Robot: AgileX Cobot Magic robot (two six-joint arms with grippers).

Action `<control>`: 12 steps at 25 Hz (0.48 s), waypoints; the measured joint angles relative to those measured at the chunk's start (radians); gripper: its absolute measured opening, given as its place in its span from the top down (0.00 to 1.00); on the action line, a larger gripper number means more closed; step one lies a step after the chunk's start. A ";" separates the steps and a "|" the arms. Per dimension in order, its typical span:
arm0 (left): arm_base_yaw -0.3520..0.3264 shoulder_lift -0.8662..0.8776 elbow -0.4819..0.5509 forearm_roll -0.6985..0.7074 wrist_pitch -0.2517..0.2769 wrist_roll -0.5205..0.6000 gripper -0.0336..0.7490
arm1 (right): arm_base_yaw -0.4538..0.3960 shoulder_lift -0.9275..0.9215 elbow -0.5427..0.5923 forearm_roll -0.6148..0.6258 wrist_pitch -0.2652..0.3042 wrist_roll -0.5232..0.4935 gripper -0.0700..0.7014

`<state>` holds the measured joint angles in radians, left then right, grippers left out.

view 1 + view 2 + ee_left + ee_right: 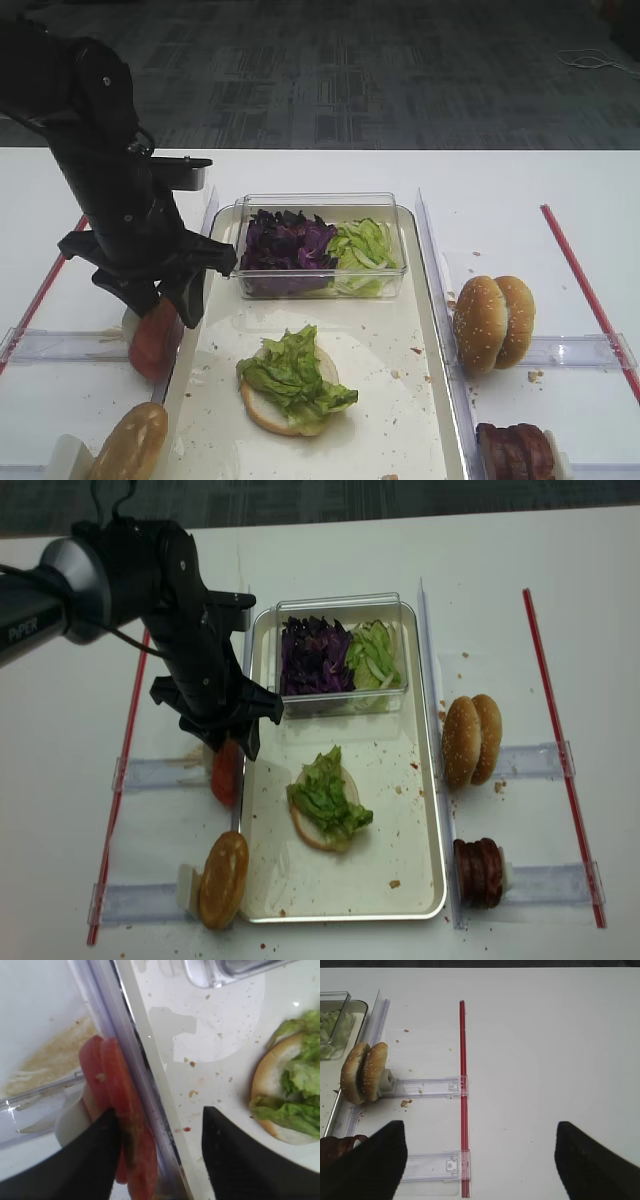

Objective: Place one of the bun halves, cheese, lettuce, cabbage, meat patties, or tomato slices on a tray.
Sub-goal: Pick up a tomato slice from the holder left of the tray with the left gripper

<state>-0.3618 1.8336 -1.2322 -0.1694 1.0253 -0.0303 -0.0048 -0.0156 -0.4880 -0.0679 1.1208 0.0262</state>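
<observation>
Tomato slices [116, 1110]: glossy red w/ darker patch, lower left of left wrist view. Tray [395, 345]: cream-white, brown crumb specks, silvery rim. Lettuce [293, 375]: bright green on pale bun face, center frame. Cabbage [283, 245]: dark purple, next to pale green strips in clear box [321, 205]. Bun halves [493, 322], right: golden-brown, pale sesame dots. Meat patties [478, 872]: dark reddish-brown, lower right. Red strips [463, 1095] on white table [545, 1050]. Left gripper [172, 305]: black.
</observation>
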 joint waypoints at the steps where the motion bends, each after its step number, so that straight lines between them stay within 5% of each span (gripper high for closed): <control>1: 0.000 0.000 -0.002 0.000 0.000 0.000 0.49 | 0.000 0.000 0.000 0.000 0.000 0.000 0.09; 12: 0.000 0.000 -0.002 0.028 0.000 -0.021 0.54 | 0.000 0.000 0.000 0.000 0.000 0.000 0.09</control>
<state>-0.3618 1.8336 -1.2344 -0.1413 1.0253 -0.0515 -0.0048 -0.0156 -0.4880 -0.0679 1.1208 0.0262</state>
